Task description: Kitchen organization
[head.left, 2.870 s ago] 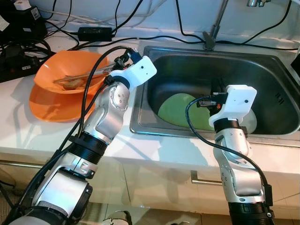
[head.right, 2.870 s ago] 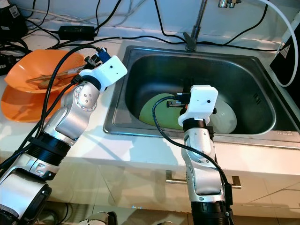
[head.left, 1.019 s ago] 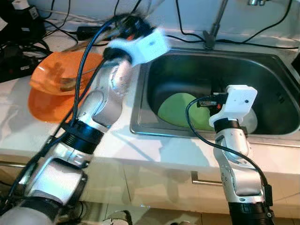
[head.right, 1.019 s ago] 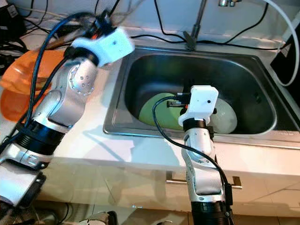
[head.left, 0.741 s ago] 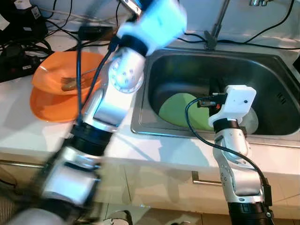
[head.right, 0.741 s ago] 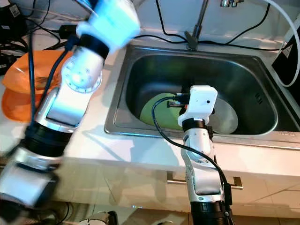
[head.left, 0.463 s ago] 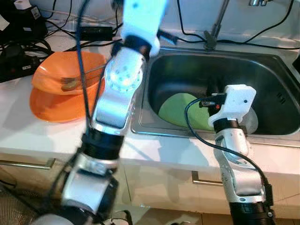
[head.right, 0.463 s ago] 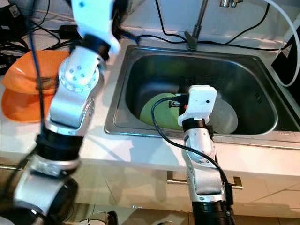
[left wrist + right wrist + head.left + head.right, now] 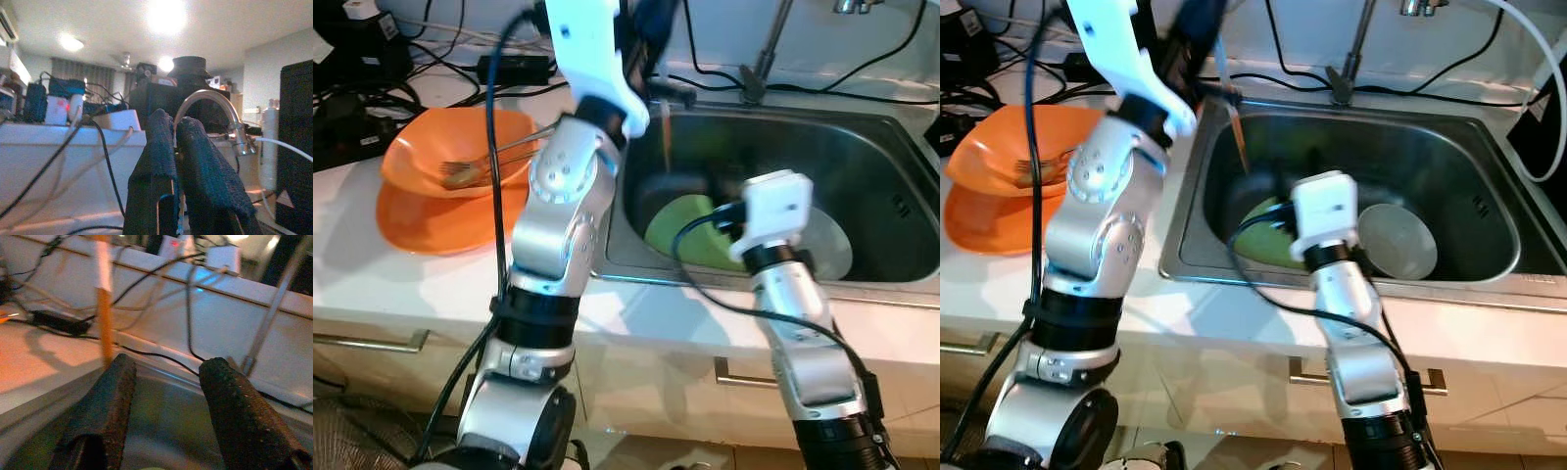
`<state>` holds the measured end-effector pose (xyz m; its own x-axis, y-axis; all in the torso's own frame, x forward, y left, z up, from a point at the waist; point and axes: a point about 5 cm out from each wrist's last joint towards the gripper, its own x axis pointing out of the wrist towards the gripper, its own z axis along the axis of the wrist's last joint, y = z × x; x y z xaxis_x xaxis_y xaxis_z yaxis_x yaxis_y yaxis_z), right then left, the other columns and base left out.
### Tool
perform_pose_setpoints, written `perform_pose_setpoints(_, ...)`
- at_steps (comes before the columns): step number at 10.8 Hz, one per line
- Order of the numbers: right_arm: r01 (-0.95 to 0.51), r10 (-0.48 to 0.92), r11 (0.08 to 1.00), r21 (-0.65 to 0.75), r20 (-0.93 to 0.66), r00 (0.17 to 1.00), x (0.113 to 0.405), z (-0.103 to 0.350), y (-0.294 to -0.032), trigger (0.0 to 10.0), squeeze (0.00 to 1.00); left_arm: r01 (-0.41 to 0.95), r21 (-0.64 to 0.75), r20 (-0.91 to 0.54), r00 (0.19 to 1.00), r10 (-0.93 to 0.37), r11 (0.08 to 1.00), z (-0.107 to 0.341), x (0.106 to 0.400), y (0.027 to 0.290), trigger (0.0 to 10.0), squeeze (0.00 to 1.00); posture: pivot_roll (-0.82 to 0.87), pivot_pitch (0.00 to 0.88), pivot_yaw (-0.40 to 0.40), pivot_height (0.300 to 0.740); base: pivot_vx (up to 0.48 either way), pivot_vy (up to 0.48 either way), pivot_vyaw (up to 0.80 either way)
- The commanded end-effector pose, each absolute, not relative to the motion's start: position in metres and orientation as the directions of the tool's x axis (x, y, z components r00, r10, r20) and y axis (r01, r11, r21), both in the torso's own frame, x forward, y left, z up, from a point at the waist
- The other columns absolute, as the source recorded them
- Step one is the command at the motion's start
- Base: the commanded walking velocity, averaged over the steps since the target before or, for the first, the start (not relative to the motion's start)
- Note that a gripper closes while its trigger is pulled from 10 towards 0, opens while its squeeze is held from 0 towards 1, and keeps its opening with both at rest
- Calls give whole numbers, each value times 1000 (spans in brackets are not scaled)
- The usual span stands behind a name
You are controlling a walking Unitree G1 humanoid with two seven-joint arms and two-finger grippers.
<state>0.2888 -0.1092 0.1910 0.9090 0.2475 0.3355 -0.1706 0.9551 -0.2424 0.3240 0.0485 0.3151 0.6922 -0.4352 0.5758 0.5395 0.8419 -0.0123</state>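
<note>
Left gripper (image 9: 175,122): raised high over the back left corner of the sink, above the table's rear edge. Its jaws are pressed narrowly together, almost touching, and they clamp the top of the chopstick.

Chopstick (image 9: 1237,127): held in the air by its upper end, touching neither sink nor table. Its long axis runs close to vertical, leaning a little so that the lower end sits further toward the sink's middle than the upper end. The lower part is orange and points down into the basin by the left wall; the upper part is pale. It is blurred in the head views.

Right gripper (image 9: 166,364): held above the sink, over the green plate, facing the basin's back left corner and the hanging chopstick. Its jaws stand wide apart with nothing between them.

Sink (image 9: 871,147): a steel basin set into the table, with the faucet (image 9: 762,59) rising behind its back rim.

Green plate (image 9: 680,230): lies flat on the sink floor, left of centre, partly hidden by the right arm.

Steel bowl (image 9: 1400,240): stands upright on the sink floor, just beside the green plate on its right.

Orange bowl (image 9: 421,147): on the table left of the sink, resting on an orange plate (image 9: 411,220). A fork (image 9: 460,174) lies in it, handle reaching over the rim toward the sink.

Table (image 9: 372,284): white, with black cables along the back.
</note>
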Motion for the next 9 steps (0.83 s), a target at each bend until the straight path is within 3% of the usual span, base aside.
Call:
perform_pose_setpoints(1,-187,273,946,-266,340,900,290,193,-107,10000,471,582,-16,587,664,-463,813,318,318,44,10000,0,60,51,-43,740,0,0,0)
perform_pose_setpoints(2,-204,294,939,-278,334,896,290,192,-104,10000,0,621,-58,582,658,-479,782,315,316,42,10000,0,60,47,-43,740,0,0,0)
perform_pose_setpoints(9,-210,298,938,-278,331,895,290,192,-100,10000,0,711,-74,544,617,-569,700,308,309,33,10000,0,63,43,-36,740,0,0,0)
